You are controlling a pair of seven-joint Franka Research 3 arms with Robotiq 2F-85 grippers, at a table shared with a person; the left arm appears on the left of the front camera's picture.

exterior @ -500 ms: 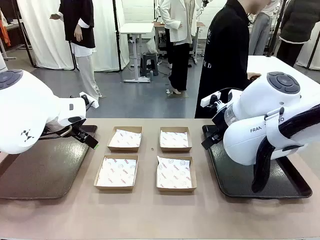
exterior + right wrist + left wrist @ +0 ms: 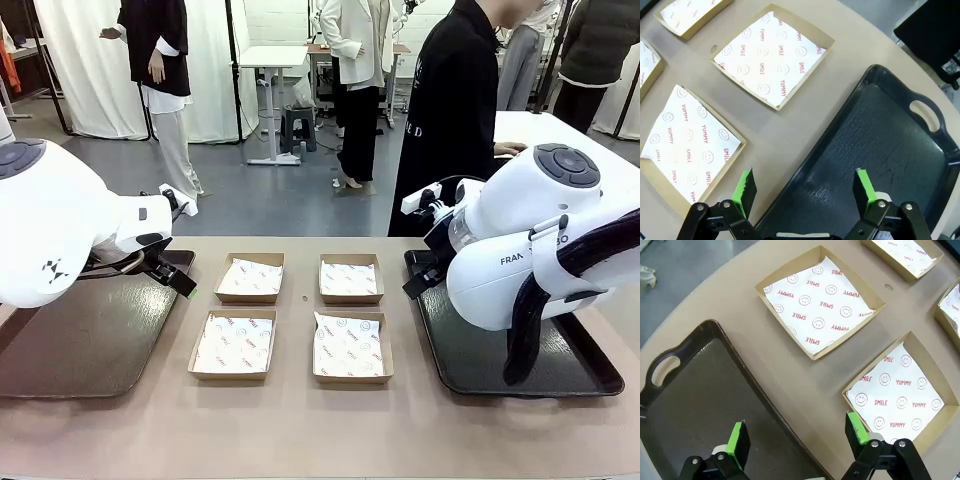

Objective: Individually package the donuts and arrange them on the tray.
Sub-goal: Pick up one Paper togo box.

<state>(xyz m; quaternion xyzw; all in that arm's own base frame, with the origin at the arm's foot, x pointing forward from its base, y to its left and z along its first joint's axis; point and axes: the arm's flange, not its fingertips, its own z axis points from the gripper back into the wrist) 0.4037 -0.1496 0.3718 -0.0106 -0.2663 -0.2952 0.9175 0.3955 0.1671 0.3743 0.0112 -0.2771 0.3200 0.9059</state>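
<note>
No donuts are in view. Four shallow cardboard boxes lined with printed paper lie on the table, all empty: two at the back (image 2: 250, 278) (image 2: 351, 279) and two at the front (image 2: 233, 345) (image 2: 351, 348). A dark tray (image 2: 80, 340) lies at the left and another dark tray (image 2: 470, 365) at the right, both bare. My left gripper (image 2: 185, 285) (image 2: 797, 435) hangs open over the left tray's inner edge (image 2: 695, 400). Over the right tray's inner edge (image 2: 880, 145) my right gripper (image 2: 415, 285) (image 2: 805, 189) is open too. Both hold nothing.
A person in black (image 2: 450, 110) stands at the far side, right of centre, one hand (image 2: 510, 149) at a white table behind. A small dark speck (image 2: 303, 298) lies between the back boxes. The table's front strip is bare.
The person's hand at the white table has shifted slightly. Both arms and the boxes stay as they were.
</note>
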